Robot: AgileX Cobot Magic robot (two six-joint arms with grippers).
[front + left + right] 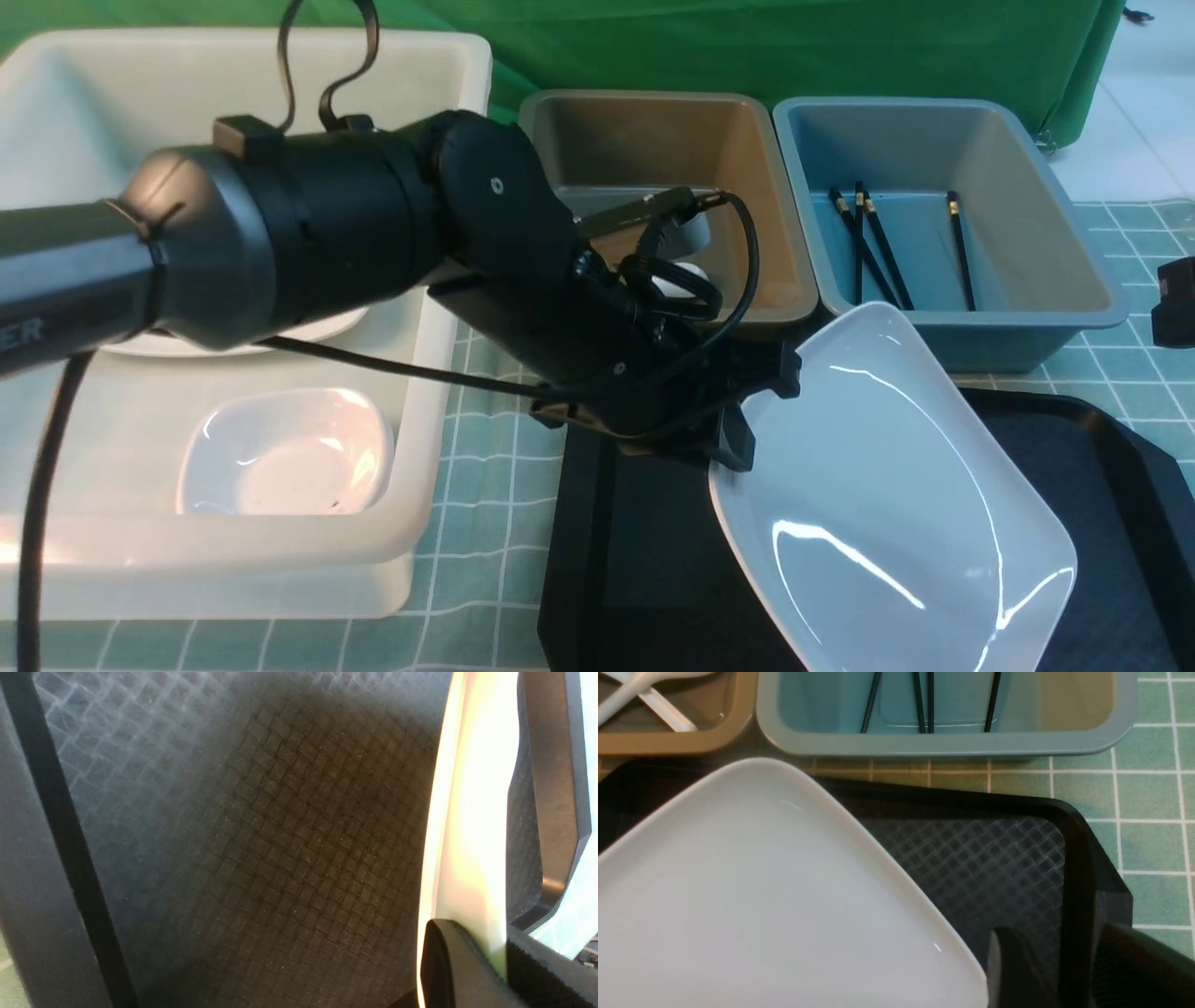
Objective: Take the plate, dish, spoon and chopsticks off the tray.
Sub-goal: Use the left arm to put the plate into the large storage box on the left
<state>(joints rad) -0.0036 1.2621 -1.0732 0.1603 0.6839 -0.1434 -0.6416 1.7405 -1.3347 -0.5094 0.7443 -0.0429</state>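
L end effector [747, 425] pinches plate [896, 504] by one edge above tray [644, 560]; smooth glaze, off-centre wt could make it slip. R end effector [1055, 970] parted, nothing gripped.

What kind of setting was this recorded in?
Probably a staged dish-sorting workspace: a white tub holding dishes, a blue-gray bin holding chopsticks, and a green cloth backdrop behind them.
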